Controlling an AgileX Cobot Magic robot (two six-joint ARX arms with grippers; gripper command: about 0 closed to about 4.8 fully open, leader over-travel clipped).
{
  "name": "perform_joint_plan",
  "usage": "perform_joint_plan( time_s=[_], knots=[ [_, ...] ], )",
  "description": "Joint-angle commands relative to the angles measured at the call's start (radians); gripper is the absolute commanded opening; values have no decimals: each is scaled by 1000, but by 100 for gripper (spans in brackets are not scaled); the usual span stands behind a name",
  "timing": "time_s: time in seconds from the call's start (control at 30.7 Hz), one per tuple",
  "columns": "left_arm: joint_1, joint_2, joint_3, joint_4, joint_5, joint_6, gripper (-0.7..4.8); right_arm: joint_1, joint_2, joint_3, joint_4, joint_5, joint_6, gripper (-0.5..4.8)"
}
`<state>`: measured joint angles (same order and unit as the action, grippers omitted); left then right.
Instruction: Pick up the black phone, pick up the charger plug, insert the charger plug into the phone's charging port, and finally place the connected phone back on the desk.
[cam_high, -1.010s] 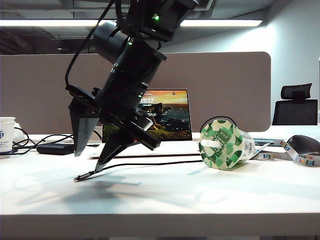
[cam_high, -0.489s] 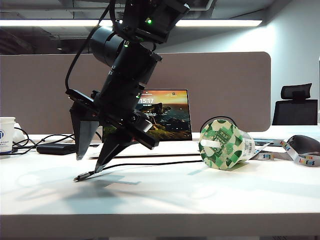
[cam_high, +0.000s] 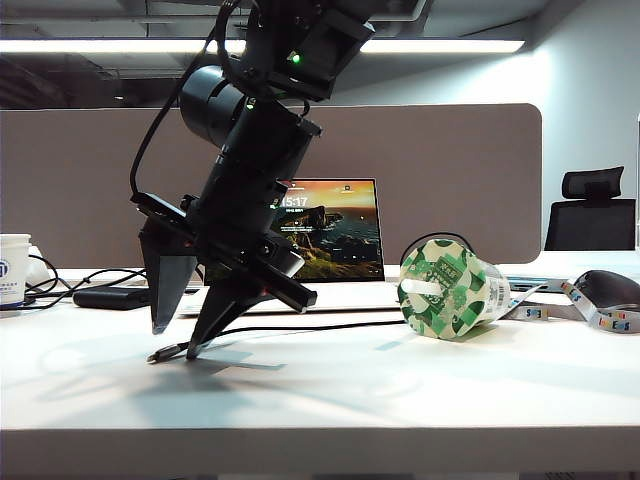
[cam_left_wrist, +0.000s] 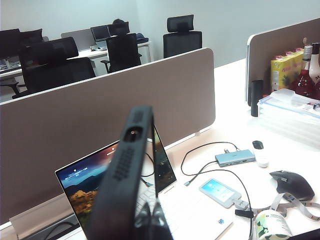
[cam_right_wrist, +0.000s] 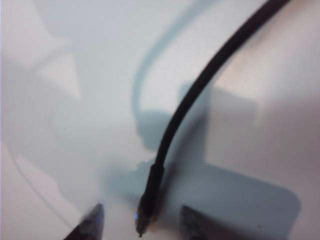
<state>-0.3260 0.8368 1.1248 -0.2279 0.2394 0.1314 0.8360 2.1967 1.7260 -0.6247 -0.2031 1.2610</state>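
The black phone stands edge-on right before the left wrist camera, an oval opening in its upper short edge, and my left gripper is shut on its lower part; neither shows in the exterior view. The charger plug lies on the white desk at the left, its thin black cable running right. My right gripper has reached across and points down over the plug. In the right wrist view the plug lies between the fingertips of my open right gripper, with a gap on each side.
An open laptop stands behind the right arm. A green-and-white yoghurt cup lies on its side at the right, with a mouse and a lanyard beyond. A white mug and a small black box sit at the far left.
My right gripper has sunk toward the desk, so its fingertips now straddle the plug, and its jaws have narrowed a little. The plug has not moved.
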Motion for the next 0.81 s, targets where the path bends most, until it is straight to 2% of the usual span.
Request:
perform_joint_plan(
  time_s=[0.03, 0.13, 0.16, 0.2, 0.46, 0.81],
  knots=[
    [1, -6, 8, 42, 0, 3, -7, -1, 19, 0, -3, -2, 3, 137],
    [1, -6, 8, 42, 0, 3, -7, -1, 26, 0, -10, -10, 3, 50],
    [1, -6, 8, 42, 0, 3, -7, -1, 31, 0, -13, -12, 3, 4],
    [1, -6, 8, 42, 0, 3, -7, -1, 31, 0, -16, -18, 3, -10],
    [1, -6, 8, 42, 0, 4, -7, -10, 32, 0, -50, -45, -22, -9],
    [1, -6, 8, 42, 0, 3, -7, -80, -94, 0, -51, -177, -251, -9]
  ],
)
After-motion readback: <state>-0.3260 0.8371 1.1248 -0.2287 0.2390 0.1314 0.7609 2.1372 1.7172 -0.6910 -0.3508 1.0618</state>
